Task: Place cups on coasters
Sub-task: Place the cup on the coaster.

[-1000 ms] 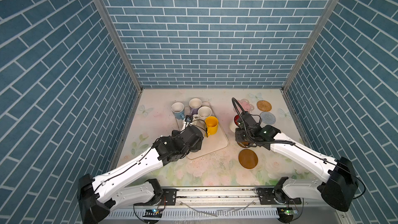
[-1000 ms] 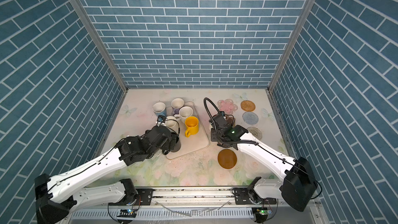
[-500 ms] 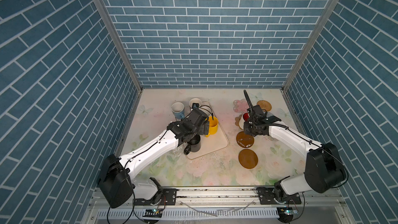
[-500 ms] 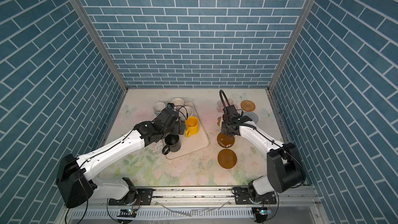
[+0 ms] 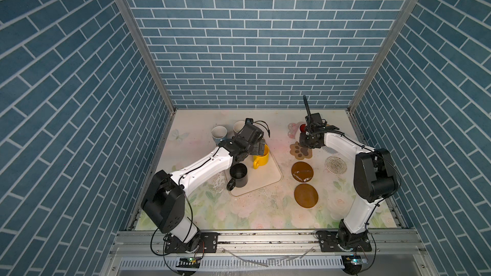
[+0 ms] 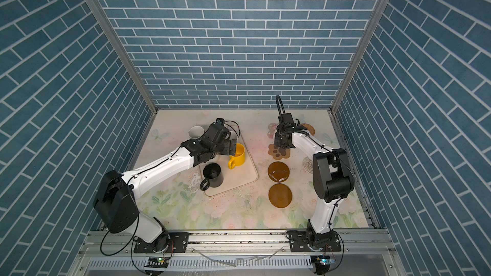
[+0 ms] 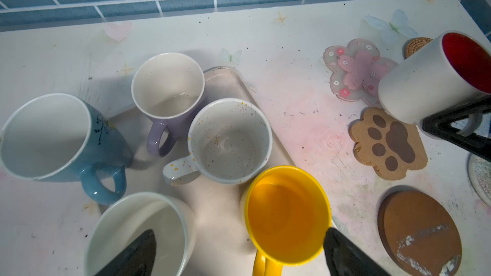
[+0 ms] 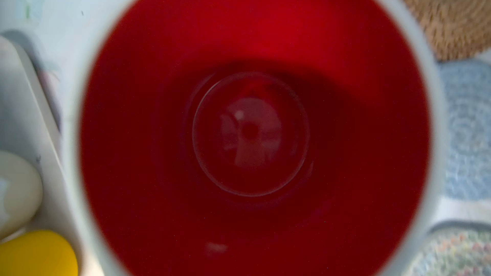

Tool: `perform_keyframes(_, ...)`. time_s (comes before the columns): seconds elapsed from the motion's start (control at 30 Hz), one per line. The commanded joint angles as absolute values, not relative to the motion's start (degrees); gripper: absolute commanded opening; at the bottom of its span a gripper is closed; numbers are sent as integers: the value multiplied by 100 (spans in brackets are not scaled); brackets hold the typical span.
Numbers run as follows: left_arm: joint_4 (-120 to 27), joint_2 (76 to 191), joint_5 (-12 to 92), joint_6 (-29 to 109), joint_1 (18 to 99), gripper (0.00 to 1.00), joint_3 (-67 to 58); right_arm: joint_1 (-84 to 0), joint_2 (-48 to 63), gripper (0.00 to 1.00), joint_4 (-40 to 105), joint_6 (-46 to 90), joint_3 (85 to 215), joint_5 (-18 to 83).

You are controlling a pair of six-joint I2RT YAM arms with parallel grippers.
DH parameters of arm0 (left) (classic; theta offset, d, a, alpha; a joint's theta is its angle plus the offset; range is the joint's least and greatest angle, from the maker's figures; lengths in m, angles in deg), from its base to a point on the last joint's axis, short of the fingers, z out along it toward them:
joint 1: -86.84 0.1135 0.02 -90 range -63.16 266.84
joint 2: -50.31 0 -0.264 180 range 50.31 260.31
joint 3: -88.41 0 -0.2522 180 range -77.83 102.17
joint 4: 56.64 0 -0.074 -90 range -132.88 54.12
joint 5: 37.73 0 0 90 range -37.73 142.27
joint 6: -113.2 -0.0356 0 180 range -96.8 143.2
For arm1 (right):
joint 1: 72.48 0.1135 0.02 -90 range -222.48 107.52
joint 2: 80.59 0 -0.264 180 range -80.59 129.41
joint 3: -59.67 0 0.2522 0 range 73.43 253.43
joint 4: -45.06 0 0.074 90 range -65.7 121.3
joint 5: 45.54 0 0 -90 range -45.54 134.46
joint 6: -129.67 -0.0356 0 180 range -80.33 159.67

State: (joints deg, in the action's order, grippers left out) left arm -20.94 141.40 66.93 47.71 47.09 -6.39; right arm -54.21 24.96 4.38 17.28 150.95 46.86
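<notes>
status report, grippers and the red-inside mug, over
Left gripper open over yellow ceramic mug on cream tray. Right gripper shut on white mug with red inside, by pink flower coaster. No cup on it yet.

Both top views look from high over the near edge of the table (image 5: pixel 239 213), steeply down toward the back wall (image 5: pixel 255 49). They sit far enough off to hold the left arm (image 5: pixel 202 165) and right arm (image 5: pixel 342 144) from base to wrist. The 2 share nearly the whole scene, shifted slightly sideways.

The left wrist view looks down from close above the tray (image 7: pixel 231 86), facing the back wall. The right wrist view stares straight into the red-lined mug (image 8: pixel 249 128), so near that it blurs. At its margins are the yellow mug (image 8: pixel 37 253) and rattan coaster (image 8: pixel 451 9), both also in the left wrist view.
</notes>
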Motion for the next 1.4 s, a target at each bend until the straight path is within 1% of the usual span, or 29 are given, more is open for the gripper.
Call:
perform_keyframes(0.0,-2294,14355,6535,4623,4879,99,-416,-5497,2786,0,726,2129,15816,4786)
perform_keyframes(0.13,-2389,14606,6279,4618,5064,99,-246,-5529,3204,0,666,2376,16336,4995)
perform_keyframes(0.33,-2380,14948,6265,4487,5150,99,36,-5602,3816,0,604,2606,17046,5036)
perform_keyframes(0.57,-2442,15046,6260,4411,5168,99,51,-5657,4309,0,514,2701,17583,5011)
perform_keyframes(0.87,-2442,14999,6264,4394,5194,99,-49,-5657,4627,0,477,2667,17707,4899)
perform_keyframes(1.17,-2529,14926,6243,4442,5195,99,-274,-5655,4658,0,481,2641,17578,5024)
perform_keyframes(1.3,-2529,14858,6297,4488,5194,99,-371,-5657,4633,9,481,2622,17514,5112)
perform_keyframes(1.37,-2555,14816,6306,4513,5195,99,-439,-5657,4616,16,459,2613,17490,5115)
